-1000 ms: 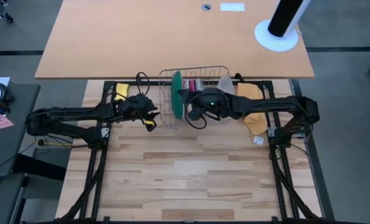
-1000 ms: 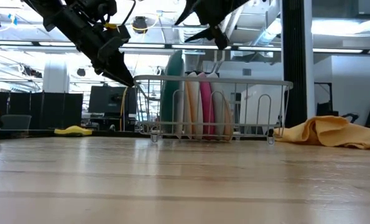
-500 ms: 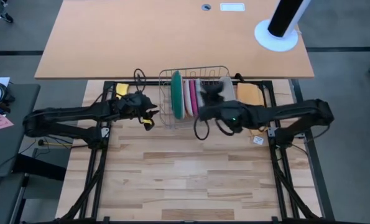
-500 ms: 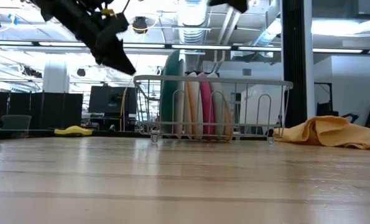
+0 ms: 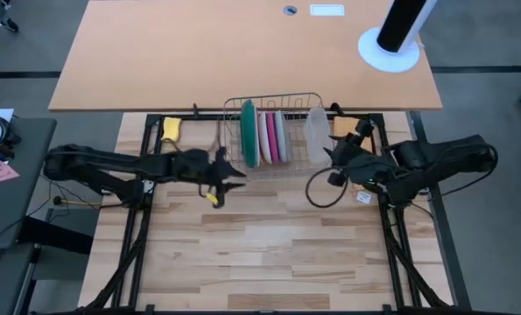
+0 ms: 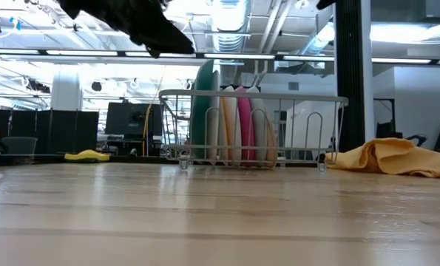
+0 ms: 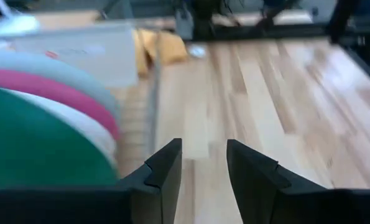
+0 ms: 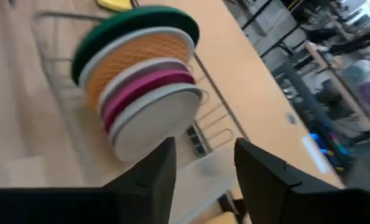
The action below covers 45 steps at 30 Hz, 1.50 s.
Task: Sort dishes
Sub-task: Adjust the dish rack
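Observation:
Five plates stand on edge in a wire dish rack (image 5: 299, 98) at the table's far side: dark green (image 5: 248, 133), orange-patterned (image 8: 137, 52), white (image 8: 144, 67), magenta pink (image 5: 270, 135) and pale grey (image 8: 152, 117). My left gripper (image 5: 234, 172) hovers open at the rack's near left corner, with the plates' edges (image 7: 41, 124) beside it in the left wrist view. My right gripper (image 5: 333, 157) hovers open to the right of the rack, facing the plates. Both grippers, left (image 7: 203, 168) and right (image 8: 203, 168), have nothing between their fingers.
A clear plastic tub (image 5: 317, 133) sits at the rack's right end. A yellow cloth (image 6: 386, 157) lies to the right of the rack and a yellow sponge (image 5: 171, 129) to its left. The bare wooden tabletop (image 5: 269, 236) stretches toward the near edge.
My right gripper has drawn back from above the plates toward the table's right edge and risen out of the low view. My left gripper has risen and moved toward the right and the near edge. The plates stand as before.

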{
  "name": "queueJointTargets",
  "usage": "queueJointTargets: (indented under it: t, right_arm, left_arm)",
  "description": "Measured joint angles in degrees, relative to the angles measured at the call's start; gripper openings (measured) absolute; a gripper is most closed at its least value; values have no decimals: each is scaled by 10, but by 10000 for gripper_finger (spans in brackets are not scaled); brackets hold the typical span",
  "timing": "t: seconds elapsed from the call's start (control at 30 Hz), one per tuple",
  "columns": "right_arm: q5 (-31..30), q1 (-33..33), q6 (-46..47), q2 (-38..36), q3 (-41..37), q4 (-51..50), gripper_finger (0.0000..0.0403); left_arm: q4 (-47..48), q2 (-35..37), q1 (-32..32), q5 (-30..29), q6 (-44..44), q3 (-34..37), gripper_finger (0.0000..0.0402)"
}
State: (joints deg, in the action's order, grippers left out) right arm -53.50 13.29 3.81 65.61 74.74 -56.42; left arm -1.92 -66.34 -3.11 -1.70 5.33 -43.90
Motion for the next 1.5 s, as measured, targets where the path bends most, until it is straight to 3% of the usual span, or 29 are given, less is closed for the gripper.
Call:
queueJointTargets:
  t: [0.13, 0.43, 0.6, 0.8, 1.2, 1.5]
  right_arm:
    - [25, 22, 26, -10, 0, -4, 153]
    - [47, 127, 74, 2, 0, -8, 150]
    - [45, 182, 74, 3, 0, -3, 150]
    - [22, 211, 78, 2, 0, -3, 150]
    - [19, 198, 81, 2, 0, -2, 150]
    - [26, 223, 69, 3, -17, 1, 150]
  left_arm:
    - [32, -72, 22, -8, 22, -37, 136]
    - [171, -192, 46, -207, 14, -147, 143]
    - [195, -211, 57, -234, 10, -171, 132]
    - [245, -205, 57, -308, -9, -171, 115]
    - [257, -204, 65, -317, -4, -172, 107]
    - [359, -134, 96, -257, -78, -220, 107]
